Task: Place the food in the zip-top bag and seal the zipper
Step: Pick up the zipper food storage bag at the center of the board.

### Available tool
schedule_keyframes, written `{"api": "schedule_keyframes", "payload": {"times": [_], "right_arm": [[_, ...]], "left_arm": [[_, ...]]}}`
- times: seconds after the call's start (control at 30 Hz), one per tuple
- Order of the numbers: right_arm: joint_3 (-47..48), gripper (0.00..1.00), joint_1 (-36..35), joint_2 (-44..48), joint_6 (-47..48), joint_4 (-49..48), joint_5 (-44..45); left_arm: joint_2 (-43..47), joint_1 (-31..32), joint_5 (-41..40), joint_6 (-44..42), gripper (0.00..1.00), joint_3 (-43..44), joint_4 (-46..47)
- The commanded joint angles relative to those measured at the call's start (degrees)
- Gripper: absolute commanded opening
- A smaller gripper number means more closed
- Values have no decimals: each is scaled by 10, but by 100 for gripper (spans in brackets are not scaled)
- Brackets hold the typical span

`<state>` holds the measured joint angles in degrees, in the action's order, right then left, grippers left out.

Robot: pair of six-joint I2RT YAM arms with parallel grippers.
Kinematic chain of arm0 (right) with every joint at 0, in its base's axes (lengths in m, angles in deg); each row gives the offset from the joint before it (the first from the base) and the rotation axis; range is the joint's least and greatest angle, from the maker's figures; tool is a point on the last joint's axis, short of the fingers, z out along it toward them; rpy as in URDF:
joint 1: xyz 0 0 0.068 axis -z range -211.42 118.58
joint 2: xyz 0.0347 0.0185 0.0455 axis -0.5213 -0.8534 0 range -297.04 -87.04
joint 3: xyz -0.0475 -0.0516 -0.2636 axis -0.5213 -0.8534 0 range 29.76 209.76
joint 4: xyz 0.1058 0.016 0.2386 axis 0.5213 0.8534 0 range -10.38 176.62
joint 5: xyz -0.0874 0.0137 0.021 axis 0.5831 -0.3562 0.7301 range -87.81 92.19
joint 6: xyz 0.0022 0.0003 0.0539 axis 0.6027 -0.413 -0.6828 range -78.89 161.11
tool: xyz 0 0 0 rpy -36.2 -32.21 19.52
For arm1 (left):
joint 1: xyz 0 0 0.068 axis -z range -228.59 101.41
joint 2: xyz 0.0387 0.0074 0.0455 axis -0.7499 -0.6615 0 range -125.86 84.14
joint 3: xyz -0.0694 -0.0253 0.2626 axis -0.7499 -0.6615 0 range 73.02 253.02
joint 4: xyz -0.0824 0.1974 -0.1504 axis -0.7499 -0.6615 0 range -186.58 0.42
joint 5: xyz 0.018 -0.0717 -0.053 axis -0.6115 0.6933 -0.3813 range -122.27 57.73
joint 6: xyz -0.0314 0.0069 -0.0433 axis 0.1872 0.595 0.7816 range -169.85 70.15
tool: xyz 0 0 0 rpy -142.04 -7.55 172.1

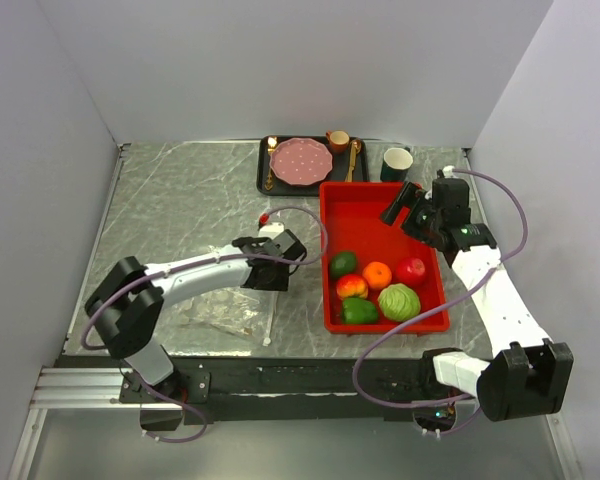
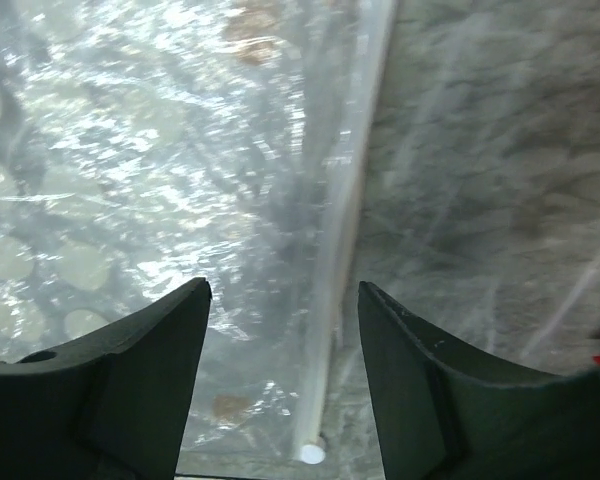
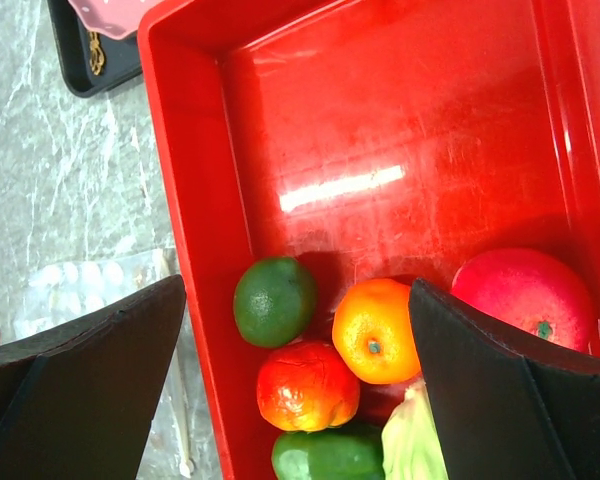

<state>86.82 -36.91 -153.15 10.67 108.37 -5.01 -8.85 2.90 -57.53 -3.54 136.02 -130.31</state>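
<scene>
Above grey marble table (image 1: pixel 180 190) (white walls (image 1: pixel 280 60)): left gripper (image 2: pixel 283 290), right gripper (image 3: pixel 295 290) both spread, empty

There are six toy foods (image 1: pixel 377 275), one red tray (image 1: pixel 360 215), one bag (image 1: pixel 220 312), one plate (image 1: pixel 301 161), two cups (image 1: pixel 397 161), seemingly two spoons (image 1: pixel 270 165).

Grey marble table (image 1: pixel 180 200) with zip-top bag (image 1: pixel 220 312), red tray (image 1: pixel 365 215), black tray (image 1: pixel 263 185), dark cup (image 1: pixel 397 162)

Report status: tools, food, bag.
Left tool open over zipper of zip-top bag. Right tool open above red tray. All six food pieces in tray, none bagged. No obstruction seen.
</scene>
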Motion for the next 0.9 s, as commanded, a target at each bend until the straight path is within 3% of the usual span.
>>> {"api": "schedule_keyframes", "payload": {"times": [0.0, 0.13, 0.2, 0.33, 0.37, 0.6, 0.87], "right_arm": [[-5, 99, -5, 11, -4, -21, -14], [-7, 98, -5, 11, -4, -21, -14], [-9, 98, -5, 14, -3, -19, -10], [-13, 93, -5, 23, 2, -19, -1], [-15, 92, -5, 24, 0, -20, 3], [-20, 91, -4, 32, 0, -18, 9], [-25, 92, -4, 30, 5, -12, 12]], "left_arm": [[-15, 27, -23, 3, 66, 52, -11], [-25, 34, -16, 12, 65, 57, -6], [-29, 34, -15, 26, 57, 61, -12], [-22, 34, 11, 22, 54, 50, 16], [-27, 34, 12, 26, 48, 53, 14], [-59, 34, 20, 42, 41, 50, 14], [-53, 34, -17, 57, 42, 41, 9]]}}
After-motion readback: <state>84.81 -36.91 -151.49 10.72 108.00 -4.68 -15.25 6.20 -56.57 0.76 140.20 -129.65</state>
